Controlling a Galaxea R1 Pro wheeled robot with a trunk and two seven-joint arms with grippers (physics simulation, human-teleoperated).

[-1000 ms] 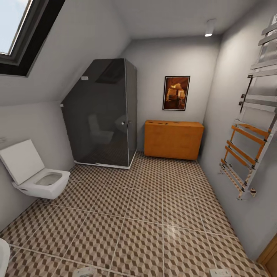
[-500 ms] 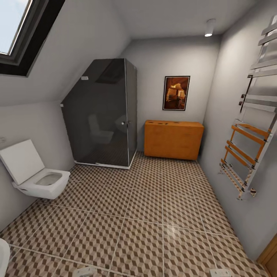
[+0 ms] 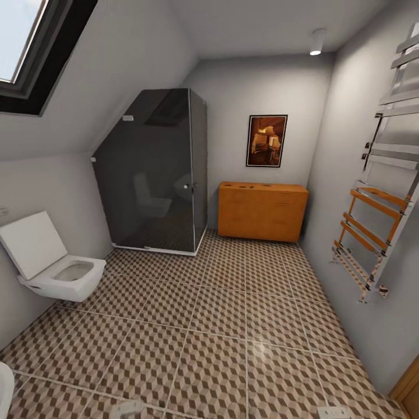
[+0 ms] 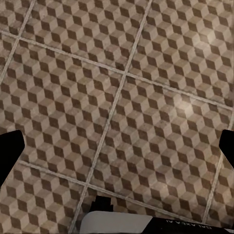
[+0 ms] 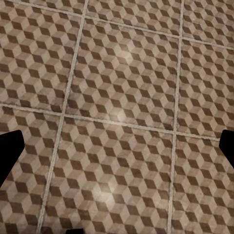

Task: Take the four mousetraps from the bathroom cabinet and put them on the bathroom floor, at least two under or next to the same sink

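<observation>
The orange-brown cabinet (image 3: 262, 210) stands against the far wall, beyond the cube-pattern bathroom floor (image 3: 221, 326). Several small flat shapes, the mousetraps (image 3: 254, 186), lie along its top, too small for detail. The bathroom sink is mostly out of view. Pale tips of my arms peek in at the head view's bottom edge. My left gripper (image 4: 119, 148) is open over bare tiles, its dark fingertips (image 4: 12, 151) wide apart. In the same way my right gripper (image 5: 117, 146) is open above the floor, with nothing between its fingers (image 5: 226, 146).
A dark glass shower cabin (image 3: 154, 171) fills the far left corner beside the cabinet. A white wall-hung toilet (image 3: 55, 267) juts out at the left. A chrome towel rack (image 3: 375, 221) hangs on the right wall. A white rounded edge (image 3: 3, 384) shows at the lower left.
</observation>
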